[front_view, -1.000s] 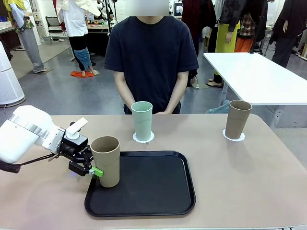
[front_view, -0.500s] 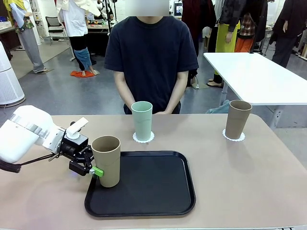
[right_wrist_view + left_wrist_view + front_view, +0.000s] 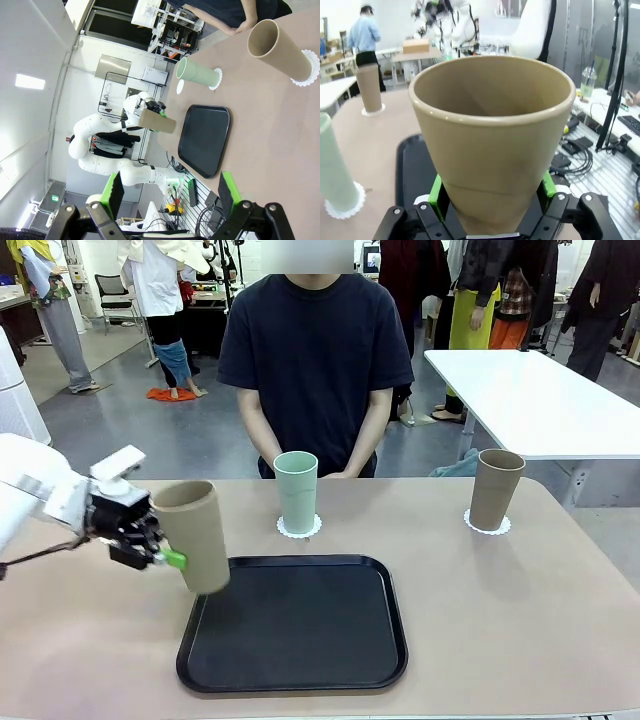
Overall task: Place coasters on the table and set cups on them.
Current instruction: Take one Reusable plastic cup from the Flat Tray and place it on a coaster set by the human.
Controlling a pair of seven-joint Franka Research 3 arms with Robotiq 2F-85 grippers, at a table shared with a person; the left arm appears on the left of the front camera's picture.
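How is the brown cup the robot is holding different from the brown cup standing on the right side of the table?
The held cup is in the air, tilted, clamped in the left gripper above the tray's left edge. The cup on the right stands upright on a white coaster, with nothing touching it. Both are tall, tan-brown, tapered and handleless, and the held one looks empty.

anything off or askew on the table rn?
Only the tan cup in the left pincer: it is tilted and off the black tray. The mint cup and the other tan cup stand upright on their coasters. No spill or damage visible.
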